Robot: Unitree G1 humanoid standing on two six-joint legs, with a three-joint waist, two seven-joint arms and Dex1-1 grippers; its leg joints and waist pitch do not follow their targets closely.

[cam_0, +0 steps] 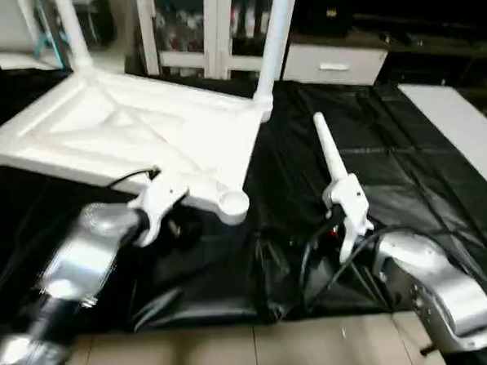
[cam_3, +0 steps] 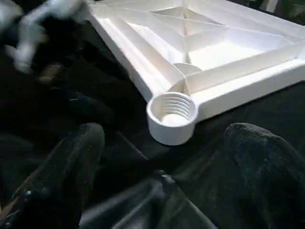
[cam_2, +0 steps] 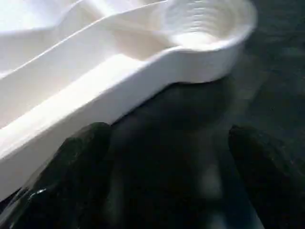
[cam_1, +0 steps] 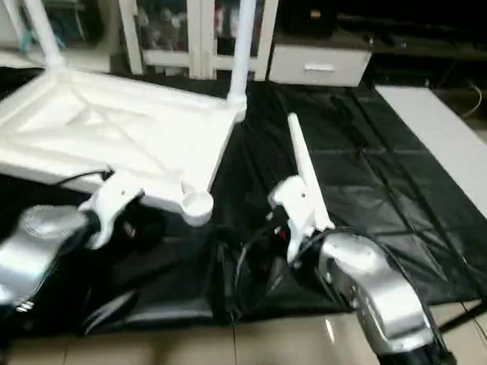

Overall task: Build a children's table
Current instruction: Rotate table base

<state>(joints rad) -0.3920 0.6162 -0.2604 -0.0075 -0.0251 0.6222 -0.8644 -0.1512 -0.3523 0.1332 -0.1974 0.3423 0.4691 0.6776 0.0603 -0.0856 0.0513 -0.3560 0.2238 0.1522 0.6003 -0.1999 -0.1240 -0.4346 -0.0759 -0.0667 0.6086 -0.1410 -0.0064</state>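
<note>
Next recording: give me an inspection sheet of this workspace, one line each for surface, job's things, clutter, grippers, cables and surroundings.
Surface: black sheet spread over a table, wrinkled near the robot.
Job's things: white tabletop lying ribbed side up; two legs stand upright in its far corners; near corner socket empty, threads visible; one loose leg lies on the sheet beside it.
Clutter: nothing seen.
Grippers: left gripper open, fingers by the tabletop's near edge, holding nothing; right gripper open, facing the empty socket, holding nothing.
Cables: black cables loop at the right wrist; one runs along the left wrist.
Surroundings: white cabinet and drawer unit behind; white mat at right.
</note>
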